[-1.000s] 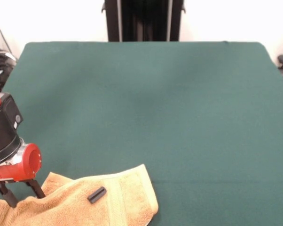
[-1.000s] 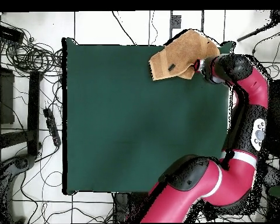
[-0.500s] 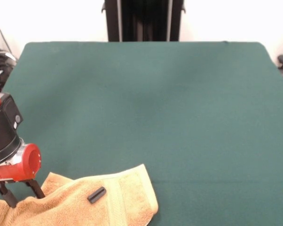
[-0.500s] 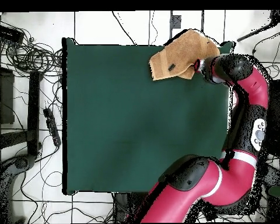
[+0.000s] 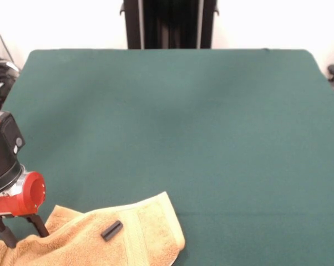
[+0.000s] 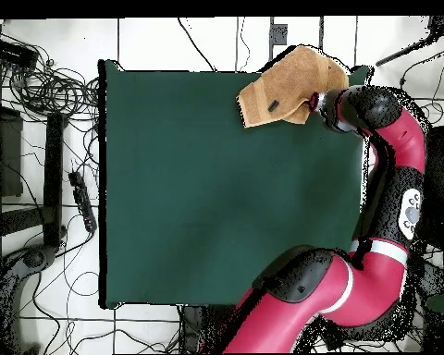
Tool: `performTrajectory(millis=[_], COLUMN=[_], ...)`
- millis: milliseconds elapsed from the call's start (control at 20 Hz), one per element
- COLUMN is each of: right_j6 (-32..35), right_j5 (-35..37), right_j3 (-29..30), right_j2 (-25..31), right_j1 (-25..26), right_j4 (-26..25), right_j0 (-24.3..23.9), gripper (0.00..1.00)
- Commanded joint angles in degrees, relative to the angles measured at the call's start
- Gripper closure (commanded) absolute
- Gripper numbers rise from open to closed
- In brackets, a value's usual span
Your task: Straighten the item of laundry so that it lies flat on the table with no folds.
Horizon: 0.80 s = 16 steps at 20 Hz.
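Bright, even light falls on the dark green felt-covered desk (image 5: 211, 127); shadows stay soft, no glare, and the front view's lower left is slightly blurred.

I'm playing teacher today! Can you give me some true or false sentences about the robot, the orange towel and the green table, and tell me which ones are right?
1. The towel lies in the middle of the table. False: it sits at a corner, partly hanging past the edge in the overhead view.
2. A small black cylinder rests on the towel. True.
3. The towel lies perfectly flat. False: it is bunched and folded.
4. The gripper is down at the towel's edge. True.
5. The table is covered with toys. False: only the towel and the black cylinder are on it.
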Motion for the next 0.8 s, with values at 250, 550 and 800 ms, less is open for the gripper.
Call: performTrajectory(millis=[250, 550, 800], right_j6=[-6.30, -5.71, -4.19], right_j5=[-5.04, -4.42, -5.29], right_j3=[10.03, 10.05, 10.84], right_j2=[5.34, 4.70, 4.01], right_j1=[1.83, 1.57, 0.91], right_j4=[0.72, 0.47, 0.24], right_j0=[1.21, 1.64, 2.08], gripper=[0.00, 0.00, 0.00])
